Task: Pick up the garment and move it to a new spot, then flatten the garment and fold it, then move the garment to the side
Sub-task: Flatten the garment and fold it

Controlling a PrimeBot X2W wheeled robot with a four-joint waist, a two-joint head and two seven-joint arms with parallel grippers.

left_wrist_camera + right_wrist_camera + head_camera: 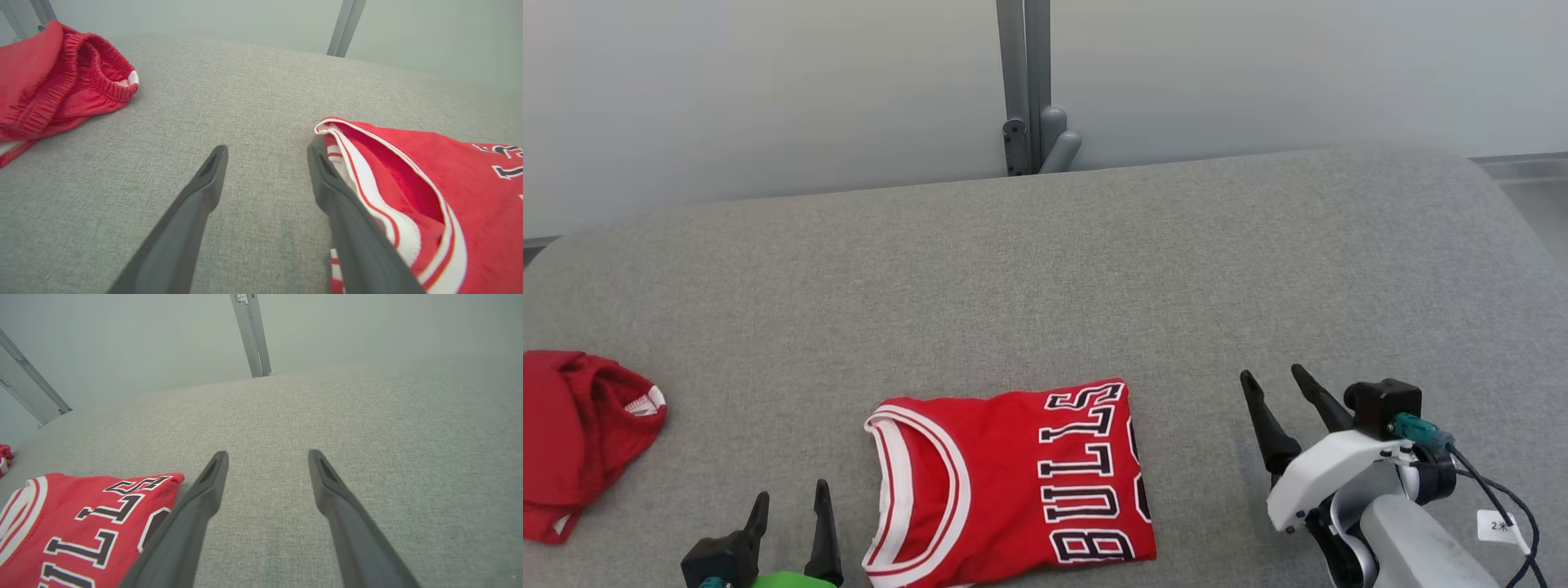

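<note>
Where the jersey lies: the folded red jersey is flat on the surface, between the left jaws and the right jaws.
Long axis: it runs across from one pair of jaws to the other, with the neck opening toward the left jaws and the "BULLS" lettering toward the right jaws.
Nearer arm: the left. One of its fingers sits just beside the collar trim; I cannot tell whether it touches. The right jaws stand clearly apart from the lettered edge.
Left jaws: spread wide, holding nothing.
Right jaws: fingers spread wide, holding nothing, over bare surface.
Step, as I judge: the fold looks done and the move aside is not yet done. A pinch at the collar side suits the left arm.
Materials: the jersey is a thin, limp knit with white-and-red ribbed banding, so its layers may slide apart if lifted by one edge. The surface is coarse grey woven cloth with rounded corners.
Beyond the left jaws: crumpled red shorts with an elastic waistband, well apart from the jersey.
</note>
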